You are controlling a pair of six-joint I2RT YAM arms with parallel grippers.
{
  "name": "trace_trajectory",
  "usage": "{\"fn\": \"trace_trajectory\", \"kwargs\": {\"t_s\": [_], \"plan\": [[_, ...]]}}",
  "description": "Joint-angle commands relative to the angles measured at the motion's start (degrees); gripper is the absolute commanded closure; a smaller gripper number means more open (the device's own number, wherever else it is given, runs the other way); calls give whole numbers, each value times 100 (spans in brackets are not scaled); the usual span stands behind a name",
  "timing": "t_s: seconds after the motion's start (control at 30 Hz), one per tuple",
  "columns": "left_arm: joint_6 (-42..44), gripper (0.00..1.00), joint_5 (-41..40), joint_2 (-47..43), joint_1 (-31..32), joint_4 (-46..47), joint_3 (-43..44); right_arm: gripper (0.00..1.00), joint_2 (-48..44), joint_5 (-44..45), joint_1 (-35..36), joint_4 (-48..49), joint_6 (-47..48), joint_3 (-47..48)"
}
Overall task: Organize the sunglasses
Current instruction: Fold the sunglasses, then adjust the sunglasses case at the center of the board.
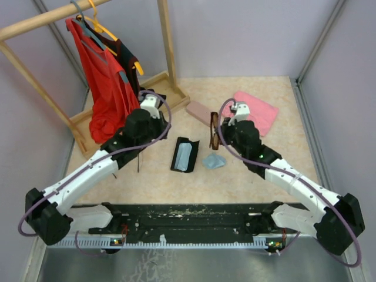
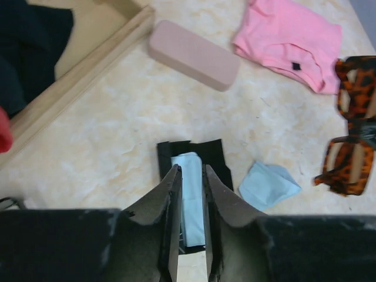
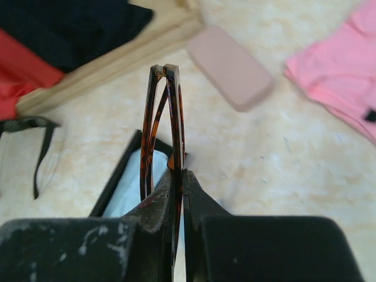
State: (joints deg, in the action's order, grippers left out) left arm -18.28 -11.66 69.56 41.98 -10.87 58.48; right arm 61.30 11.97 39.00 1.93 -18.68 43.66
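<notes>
The reddish-brown tortoiseshell sunglasses (image 1: 214,130) (image 2: 351,126) (image 3: 160,117) hang folded and on edge above the table, and my right gripper (image 1: 223,133) (image 3: 179,171) is shut on their frame. Below and left of them lies an open black case (image 1: 185,154) (image 2: 167,154) (image 3: 117,176) with pale blue lining. The black-framed pair (image 3: 42,154) lies on the table to the left, near the rack base. My left gripper (image 1: 162,127) (image 2: 191,170) hovers over the black case, jaws a little apart with nothing between them.
A closed pink case (image 1: 200,111) (image 2: 192,54) lies behind the black one. A pink cloth (image 1: 258,111) is at the back right, and a small blue wipe (image 1: 214,161) (image 2: 268,184) lies beside the black case. A wooden clothes rack (image 1: 167,88) with a red garment (image 1: 108,88) stands back left.
</notes>
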Motion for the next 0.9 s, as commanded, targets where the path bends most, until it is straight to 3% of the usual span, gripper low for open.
{"fn": "trace_trajectory", "kwargs": {"t_s": [0.0,0.17,0.33,0.5,0.67,0.87], "plan": [[-241,68,427,-280,-441,333,-561,100,-257,-509,-693,-1184,-996,29],[-717,57,705,-85,-679,883,-1286,100,-132,-897,-745,-1629,-1113,-47],[-892,56,1057,276,-1008,1360,-1629,100,-87,-870,-754,-1784,-1068,-8],[-949,56,1167,454,-1227,1737,-1798,100,-121,-1481,-963,-1443,-863,-73],[-975,57,1479,724,-1260,1992,-1878,100,230,-2985,-1812,-1035,-1156,-536],[-998,57,1770,927,-1259,2099,-2096,100,398,-2733,-1905,-1216,-1474,-550]]}}
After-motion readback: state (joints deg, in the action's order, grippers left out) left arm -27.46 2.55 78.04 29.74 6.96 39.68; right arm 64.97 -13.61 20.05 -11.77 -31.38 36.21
